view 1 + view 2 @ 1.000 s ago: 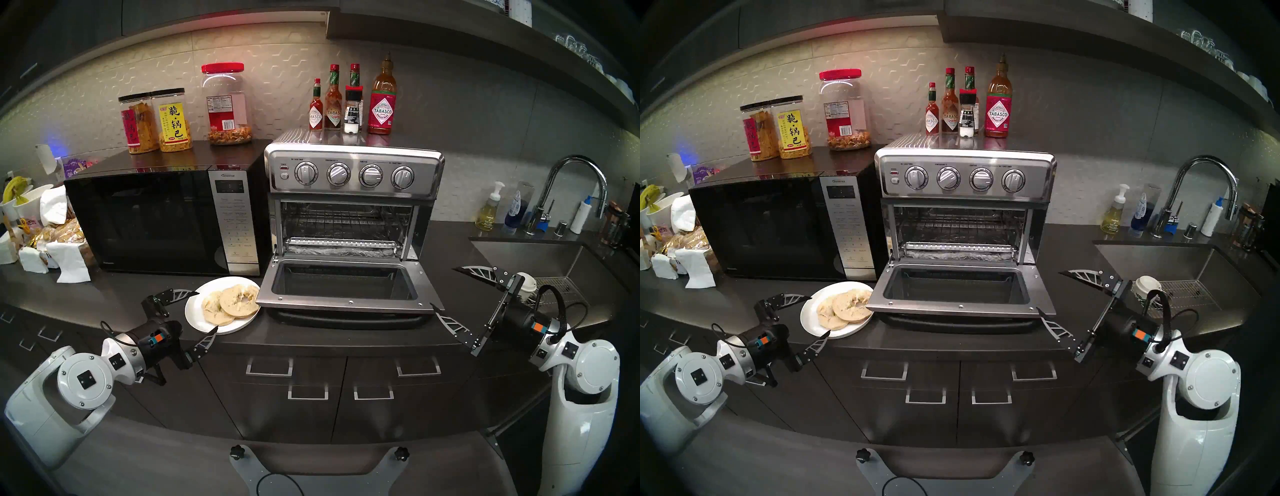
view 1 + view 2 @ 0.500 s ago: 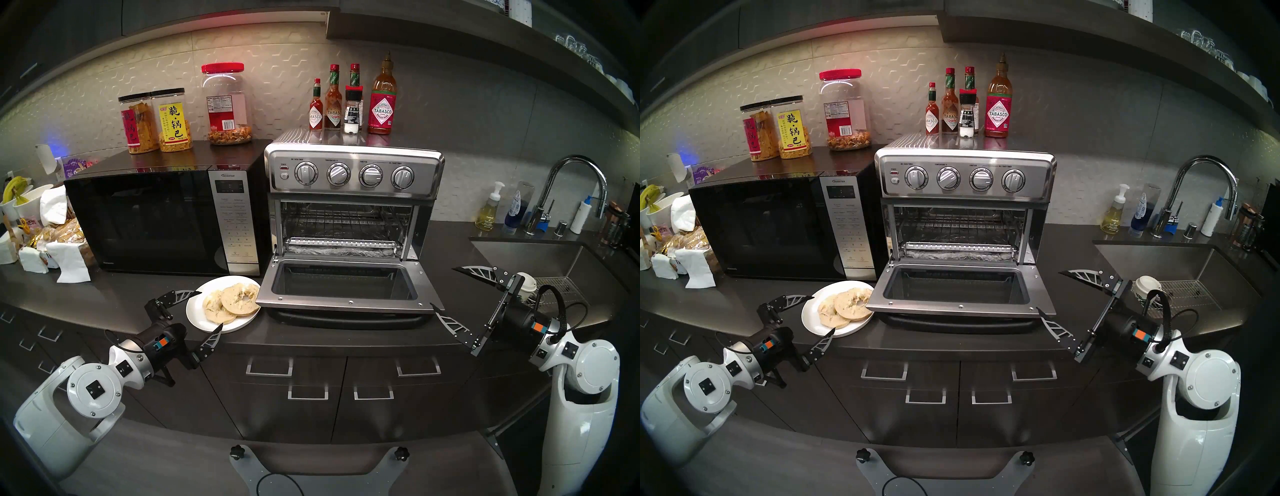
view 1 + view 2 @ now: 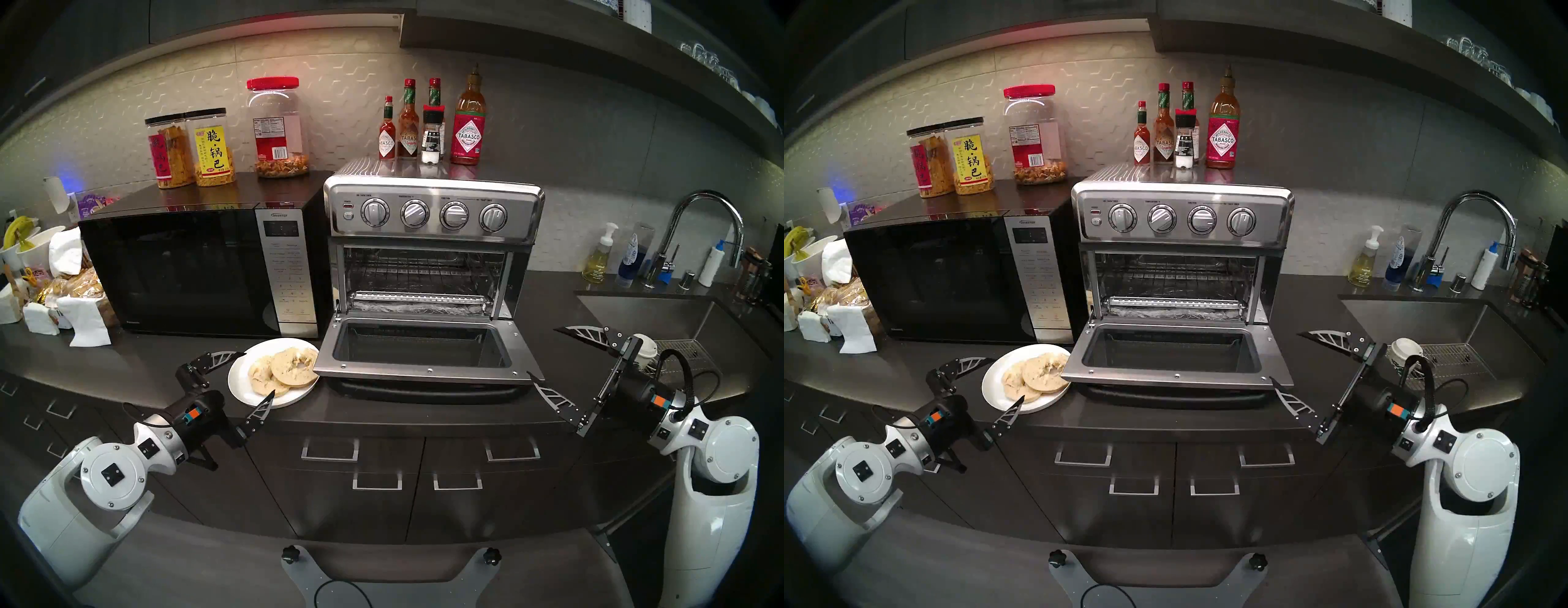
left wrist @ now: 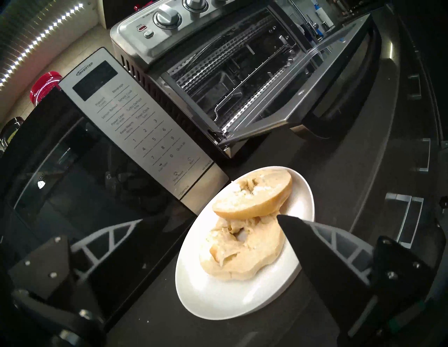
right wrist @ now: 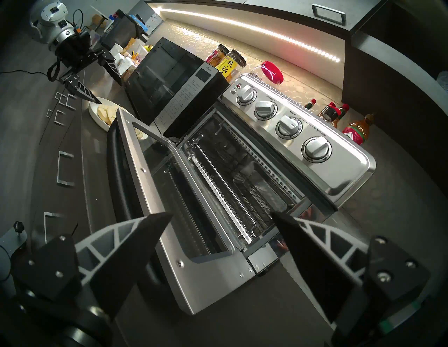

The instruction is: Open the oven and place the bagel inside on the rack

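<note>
The stainless oven point(image 3: 432, 212) stands with its glass door point(image 3: 424, 365) folded down flat, and the wire rack point(image 3: 418, 271) shows inside the cavity. Two pale bagel halves point(image 3: 288, 369) overlap on a white plate point(image 3: 242, 382) just left of the door. My left gripper point(image 3: 259, 373) is open and straddles the plate's left side, its near fingertip over the plate's front rim. In the left wrist view that fingertip point(image 4: 291, 225) sits beside the nearer bagel half point(image 4: 242, 252). My right gripper point(image 3: 542, 351) hangs open and empty off the door's right corner, facing the oven point(image 5: 291, 135).
A black microwave point(image 3: 191, 271) with snack jars on top stands close behind the plate. Sauce bottles point(image 3: 428, 127) sit on the oven. A foil-lined tray point(image 3: 418, 303) lies under the rack. Sink point(image 3: 662, 318) and paper cup point(image 3: 645, 346) are right; bread bags point(image 3: 63, 288) left.
My left arm has barely moved, its gripper turning slightly, with its near fingertip still at the plate's front rim. The right arm, oven door and bagel have not moved.
</note>
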You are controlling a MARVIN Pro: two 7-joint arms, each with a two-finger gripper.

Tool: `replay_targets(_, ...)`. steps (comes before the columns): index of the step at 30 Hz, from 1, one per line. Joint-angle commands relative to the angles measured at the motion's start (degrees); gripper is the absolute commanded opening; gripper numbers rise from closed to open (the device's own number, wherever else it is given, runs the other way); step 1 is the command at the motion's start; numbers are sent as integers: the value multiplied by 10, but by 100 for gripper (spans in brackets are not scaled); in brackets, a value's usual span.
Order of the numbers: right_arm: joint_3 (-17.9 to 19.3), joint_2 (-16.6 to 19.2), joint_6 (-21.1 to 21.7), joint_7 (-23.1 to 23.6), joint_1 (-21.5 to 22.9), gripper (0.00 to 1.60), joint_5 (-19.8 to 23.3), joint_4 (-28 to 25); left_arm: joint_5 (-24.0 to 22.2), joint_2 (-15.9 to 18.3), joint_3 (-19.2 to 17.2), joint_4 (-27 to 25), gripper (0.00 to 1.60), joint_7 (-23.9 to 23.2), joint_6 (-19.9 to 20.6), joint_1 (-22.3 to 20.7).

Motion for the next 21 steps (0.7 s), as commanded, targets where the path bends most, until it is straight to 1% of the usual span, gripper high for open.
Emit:
replay_targets(1,-1,0,1,0,4,160,6,-6,-4,5,-9,0,160,-6,-18,-1)
replay_targets(3,-1,0,1,0,4,160,6,-6,0,8,-12,-1,160,-9,-15,1)
replay_targets(6,-1,0,1,0,4,160,6,-6,-5,7,-14,-1,160,-14,-15,1)
replay_targets(7,-1,0,1,0,4,160,6,-6,-15,3,-14,0,160,-16,-21,-1)
replay_targets(9,-1,0,1,0,4,160,6,-6,-18,0,-13,1,160,-17,-23,-2)
replay_targets(11,-1,0,1,0,4,160,6,-6,-32,-4,-12,3,160,-21,-31,-5)
replay_targets(17,-1,0,1,0,4,160,6,-6,-38,-9,-10,10,160,-25,-46,-9)
replay_targets(20,-1,0,1,0,4,160,6,-6,-30,-3,-14,7,160,-28,-36,-6)
replay_targets(21,-1,0,1,0,4,160,6,-6,-21,-1,-16,3,160,-26,-25,-3)
